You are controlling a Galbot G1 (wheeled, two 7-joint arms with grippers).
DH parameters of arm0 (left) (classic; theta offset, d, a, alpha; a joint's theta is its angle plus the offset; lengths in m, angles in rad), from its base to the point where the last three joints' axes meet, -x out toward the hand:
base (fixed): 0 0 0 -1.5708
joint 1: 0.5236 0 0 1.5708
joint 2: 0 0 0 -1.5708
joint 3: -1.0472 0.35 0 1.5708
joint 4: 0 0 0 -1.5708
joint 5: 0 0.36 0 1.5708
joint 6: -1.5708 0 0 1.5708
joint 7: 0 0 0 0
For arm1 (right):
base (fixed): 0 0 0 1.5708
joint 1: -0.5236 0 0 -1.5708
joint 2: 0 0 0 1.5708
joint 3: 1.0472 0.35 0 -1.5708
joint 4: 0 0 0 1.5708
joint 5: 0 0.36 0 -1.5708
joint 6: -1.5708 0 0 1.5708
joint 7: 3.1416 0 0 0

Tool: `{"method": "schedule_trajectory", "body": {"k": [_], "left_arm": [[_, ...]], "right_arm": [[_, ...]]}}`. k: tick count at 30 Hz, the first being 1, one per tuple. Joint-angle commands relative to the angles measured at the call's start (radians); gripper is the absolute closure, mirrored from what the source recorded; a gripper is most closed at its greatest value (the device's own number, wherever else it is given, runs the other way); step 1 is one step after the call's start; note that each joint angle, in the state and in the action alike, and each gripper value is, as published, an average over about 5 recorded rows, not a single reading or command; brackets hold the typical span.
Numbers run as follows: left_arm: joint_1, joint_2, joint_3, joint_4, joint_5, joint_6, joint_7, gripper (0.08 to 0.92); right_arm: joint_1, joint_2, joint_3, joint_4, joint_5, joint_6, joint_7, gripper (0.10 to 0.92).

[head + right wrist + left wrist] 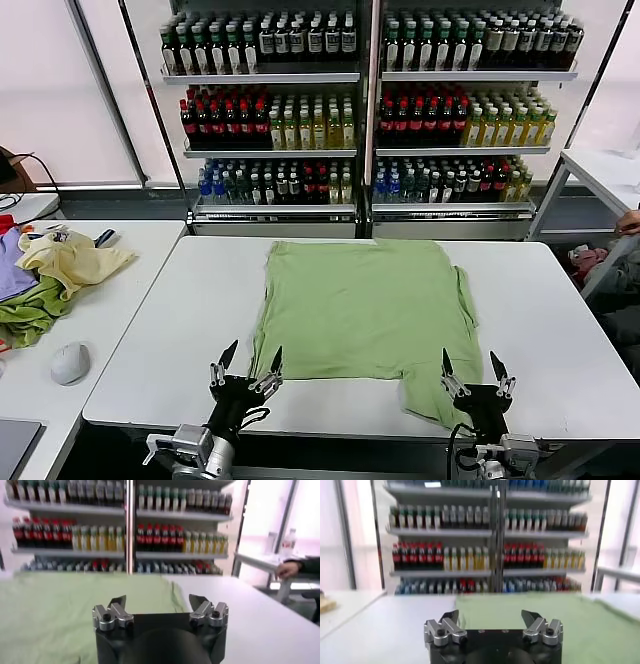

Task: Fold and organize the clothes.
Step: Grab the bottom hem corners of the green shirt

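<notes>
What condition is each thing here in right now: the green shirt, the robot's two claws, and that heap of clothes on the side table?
green shirt: spread flat on the white table, near part not folded yet, one sleeve lying toward the near edge.
left gripper: open, empty, at the shirt's near left corner.
right gripper: open, empty, over the near sleeve.
heap of clothes: crumpled, unfolded, on the side table.

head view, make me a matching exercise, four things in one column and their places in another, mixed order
Things:
1. light green shirt
2. left gripper
3. right gripper
4. pale yellow garment

Places:
A. side table on the robot's left
B. near edge, above the sleeve that lies there
C. spread flat on the middle table
D. near edge, at the shirt's left corner

Pairs: 1-C, 2-D, 3-B, 4-A
</notes>
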Motion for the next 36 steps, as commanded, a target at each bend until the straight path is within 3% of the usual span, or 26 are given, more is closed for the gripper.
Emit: {"method": "schedule_trajectory", "body": {"k": [1, 10, 20, 36], "left_arm": [[-0.073, 0.016, 0.029, 0.086, -0.013, 0.150, -0.051, 0.177], [-0.120, 0.015, 0.063, 0.180, -0.008, 0.171, -0.113, 0.177], [-0.128, 0.000, 0.073, 0.198, -0.019, 0.170, -0.146, 0.212], [-0.125, 0.004, 0.084, 0.189, -0.075, 0.161, -0.133, 0.661]], "right_arm": [[-0.009, -0.005, 0.009, -0.003, -0.020, -0.061, 0.022, 0.203], [-0.055, 0.013, -0.038, -0.005, -0.019, -0.075, 0.014, 0.203], [-0.075, 0.023, -0.035, -0.033, -0.032, -0.089, 0.043, 0.217], [-0.081, 0.013, -0.028, -0.049, 0.066, -0.103, 0.054, 0.648]]}}
